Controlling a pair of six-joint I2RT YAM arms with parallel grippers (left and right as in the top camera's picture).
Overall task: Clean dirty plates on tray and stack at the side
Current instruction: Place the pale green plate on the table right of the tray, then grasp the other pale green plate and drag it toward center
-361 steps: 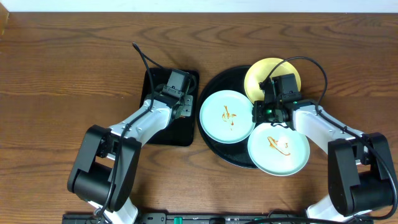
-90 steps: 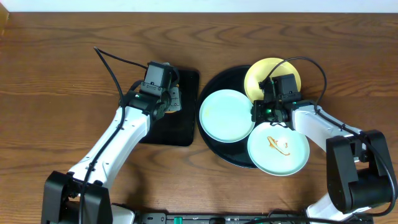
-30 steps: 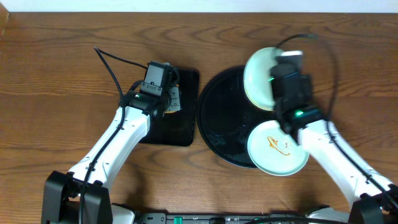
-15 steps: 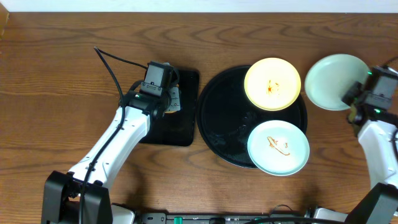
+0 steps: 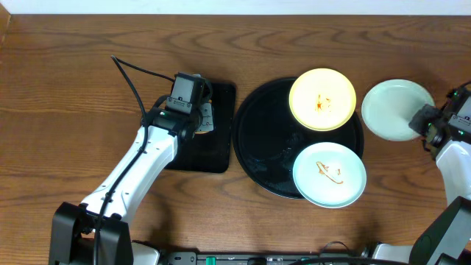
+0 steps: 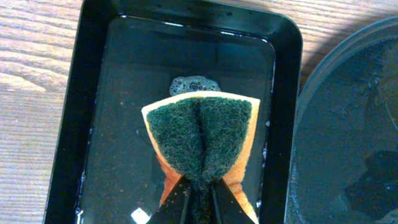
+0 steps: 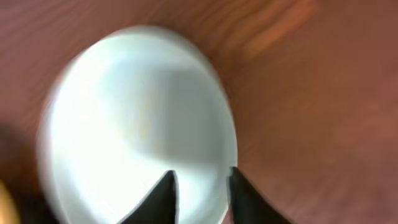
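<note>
A clean pale mint plate [image 5: 394, 109] is in the air above the wooden table to the right of the round black tray [image 5: 265, 140]. My right gripper [image 5: 430, 126] is at that plate's right rim. In the right wrist view its jaws [image 7: 200, 180] stand apart, one fingertip over the plate [image 7: 137, 118] and the other at its edge. On the tray sit a yellow plate [image 5: 322, 99] and a mint plate [image 5: 329, 175], both with orange-brown smears. My left gripper [image 6: 200, 186] is shut on a green-and-orange sponge [image 6: 200, 134].
The sponge hangs over a small rectangular black tray [image 6: 93, 124] holding water, just left of the round tray's rim [image 6: 348, 124]. The left arm [image 5: 140, 169] runs from the table's front edge up to that rectangular tray [image 5: 213, 154].
My right arm has carried the clean mint plate from over the round tray out to the right, above the table, and its jaws have parted. The left arm has risen.
</note>
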